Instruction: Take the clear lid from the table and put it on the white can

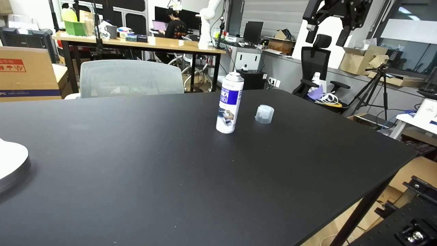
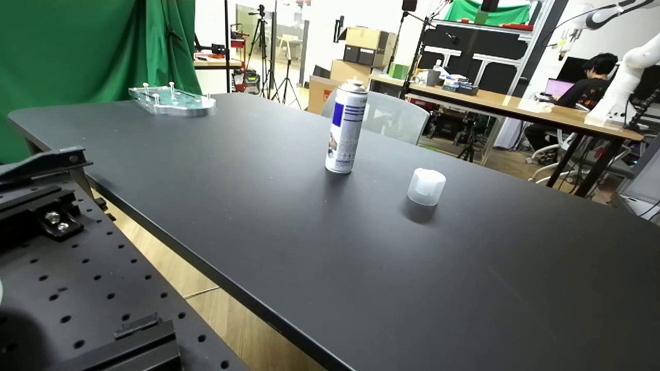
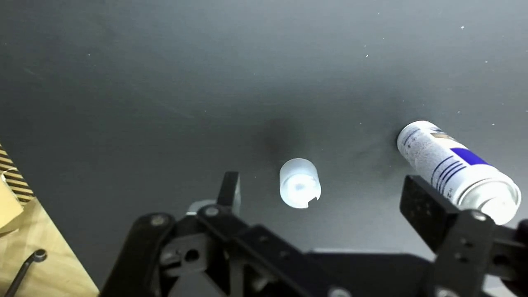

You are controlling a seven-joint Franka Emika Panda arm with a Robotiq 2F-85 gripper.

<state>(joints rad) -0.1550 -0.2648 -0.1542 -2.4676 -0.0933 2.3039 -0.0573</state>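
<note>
Jaws spread, nothing pinched, plenty of ways to fumble this

Our jaws hang high with a wide, empty gap between them. The clear lid (image 3: 300,183) sits well below them on the surface (image 2: 309,257); in the wrist view it shows inside that gap, a bit nearer the jaw away from the white can (image 3: 460,167). The can stands upright, bare-topped, out on the other jaw's side.

Biggest worry: if we drop straight down this wide, that jaw might clip the can, and something so tall and slim probably tips easily. Next up, the lid looks light, so if one jaw lands on it first because we're off-centre, we'd likely shove it instead of pinching it. Squeeze too hard and thin plastic could flex or pop out. Also, the lid's end facing the jaws looks hollow, with a notched rim. We can't be sure, but if it's upside down, we'd have to flip it first.
</note>
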